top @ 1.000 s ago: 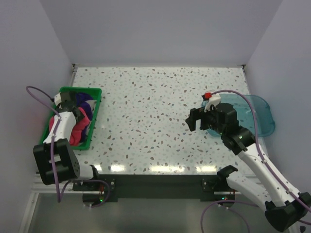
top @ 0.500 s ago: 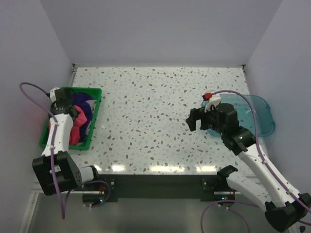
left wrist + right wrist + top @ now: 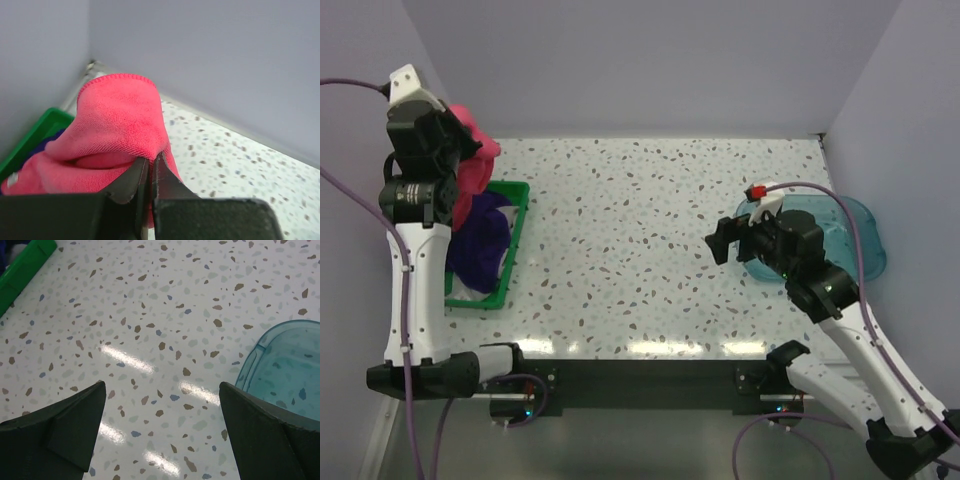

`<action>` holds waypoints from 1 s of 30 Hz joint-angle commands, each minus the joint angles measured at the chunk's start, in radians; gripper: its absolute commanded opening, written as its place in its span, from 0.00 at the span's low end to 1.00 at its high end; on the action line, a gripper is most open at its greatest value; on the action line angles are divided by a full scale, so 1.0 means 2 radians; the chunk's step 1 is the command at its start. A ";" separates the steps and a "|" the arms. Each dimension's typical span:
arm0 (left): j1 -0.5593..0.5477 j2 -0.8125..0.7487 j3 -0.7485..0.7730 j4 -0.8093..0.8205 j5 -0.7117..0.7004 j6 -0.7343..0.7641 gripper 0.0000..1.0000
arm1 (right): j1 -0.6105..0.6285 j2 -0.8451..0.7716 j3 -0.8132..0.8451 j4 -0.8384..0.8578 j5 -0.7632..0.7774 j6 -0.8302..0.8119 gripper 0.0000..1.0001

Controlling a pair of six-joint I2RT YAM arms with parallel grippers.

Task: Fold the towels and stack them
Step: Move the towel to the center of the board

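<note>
My left gripper (image 3: 149, 169) pinches the pink towel (image 3: 117, 120) high above the green bin (image 3: 517, 240), with the purple towels (image 3: 480, 240) lying inside it. Step: extraction. Next, I judge, it needs laying flat on the table (image 3: 620, 220), where my right gripper (image 3: 161, 405) hangs spread.

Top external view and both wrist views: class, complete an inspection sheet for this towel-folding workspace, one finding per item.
Surface: speckled tabletop, bare in the middle.
Job's things: pink towel held up above the bin's far end; purple towels bunched in the bin, unfolded.
Clutter: green bin at the left edge; teal tray at the right edge, nothing seen in it.
Grippers: left gripper shut on the pink towel; right gripper open, empty, above the table.
Cables: purple cable looping off the left arm, another purple lead arching over the right arm.
Surroundings: plain pale walls on three sides.
</note>
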 commanded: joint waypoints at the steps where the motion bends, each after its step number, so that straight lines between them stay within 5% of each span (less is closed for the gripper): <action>1: -0.046 0.021 0.061 0.025 0.095 0.009 0.00 | 0.002 -0.011 0.032 0.002 0.008 -0.012 0.99; 7: -0.149 0.038 0.097 0.062 0.178 -0.001 0.00 | 0.002 -0.019 0.054 -0.009 0.017 -0.015 0.99; 14: -0.346 0.014 -0.120 0.165 0.169 -0.008 0.00 | 0.002 -0.034 0.052 -0.034 0.054 -0.011 0.99; 15: -0.401 0.018 -0.145 0.173 0.164 -0.011 0.05 | 0.002 -0.035 0.052 -0.036 0.060 -0.011 0.99; 16: -0.426 0.020 -0.167 0.178 0.156 -0.015 0.21 | 0.002 -0.035 0.053 -0.040 0.064 -0.011 0.99; 20: -0.531 0.019 -0.260 0.213 0.129 -0.056 0.40 | 0.002 -0.032 0.056 -0.048 0.073 -0.015 0.99; 25: -0.541 -0.028 -0.306 0.237 0.093 -0.100 0.76 | 0.002 -0.010 0.048 -0.043 0.074 -0.005 0.99; 30: -0.496 -0.037 -0.321 0.205 0.040 -0.121 0.82 | 0.002 0.056 0.069 -0.045 0.076 0.014 0.96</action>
